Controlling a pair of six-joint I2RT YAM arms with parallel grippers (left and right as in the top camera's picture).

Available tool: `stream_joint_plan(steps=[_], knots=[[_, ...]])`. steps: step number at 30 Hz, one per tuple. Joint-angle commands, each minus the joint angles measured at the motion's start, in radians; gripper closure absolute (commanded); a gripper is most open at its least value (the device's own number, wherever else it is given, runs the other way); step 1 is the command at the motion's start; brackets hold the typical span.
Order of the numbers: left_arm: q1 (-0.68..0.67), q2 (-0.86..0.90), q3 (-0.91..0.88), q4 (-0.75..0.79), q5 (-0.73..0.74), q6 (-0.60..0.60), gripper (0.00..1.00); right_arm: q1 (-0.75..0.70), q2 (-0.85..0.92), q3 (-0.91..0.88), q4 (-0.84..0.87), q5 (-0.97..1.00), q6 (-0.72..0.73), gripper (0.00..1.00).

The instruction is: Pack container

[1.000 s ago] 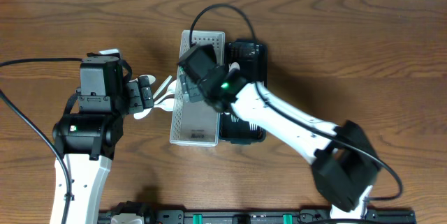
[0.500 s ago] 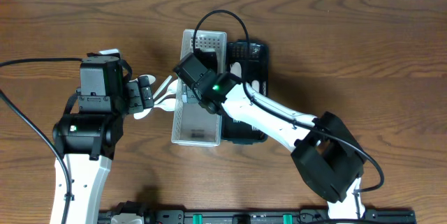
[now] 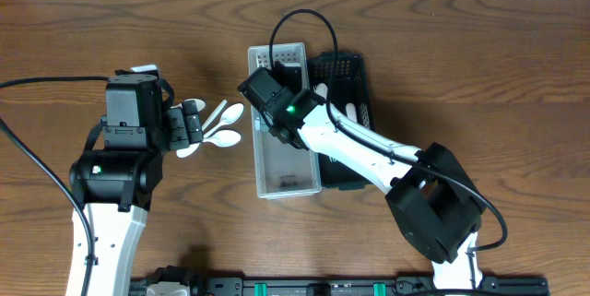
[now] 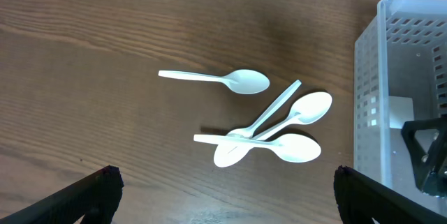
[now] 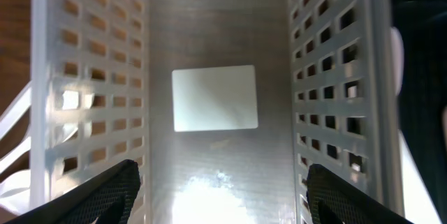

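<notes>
A white perforated container (image 3: 288,162) lies lengthwise mid-table; it also shows in the left wrist view (image 4: 405,77) and fills the right wrist view (image 5: 216,35). It is empty apart from a white sticker on its floor. My right gripper (image 3: 274,128) is open, its fingers (image 5: 223,196) down inside the container next to the two side walls. Several white plastic spoons (image 3: 217,125) lie on the wood left of the container: one apart (image 4: 223,79) and three crossed (image 4: 272,137). My left gripper (image 3: 189,125) hangs open and empty above them (image 4: 223,206).
A black mesh container (image 3: 346,70) stands against the white one's right side, with white pieces inside it; its dark wall shows in the right wrist view (image 5: 422,77). The right arm crosses over it. Cables run to both arms.
The white container has slid to the right with my right gripper inside it, and the black container has shifted right with it. The left arm and the spoons have not moved.
</notes>
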Motion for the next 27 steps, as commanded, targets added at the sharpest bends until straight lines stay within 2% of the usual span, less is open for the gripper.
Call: stream_joint_plan(steps=[1, 19, 24, 27], knots=[[0.006, 0.003, 0.016, -0.003, -0.002, 0.016, 0.02, -0.008, 0.01, 0.01, -0.007, 0.056, 0.018, 0.2], [0.006, 0.003, 0.016, -0.003, -0.002, 0.016, 0.02, -0.079, 0.01, 0.01, -0.108, 0.119, 0.127, 0.21], [0.006, 0.003, 0.016, -0.003, -0.002, 0.016, 0.02, -0.091, 0.01, 0.01, -0.108, 0.12, 0.122, 0.21], [0.006, 0.003, 0.016, -0.003, -0.002, 0.016, 0.02, -0.085, -0.01, 0.015, -0.098, 0.143, 0.021, 0.15]])
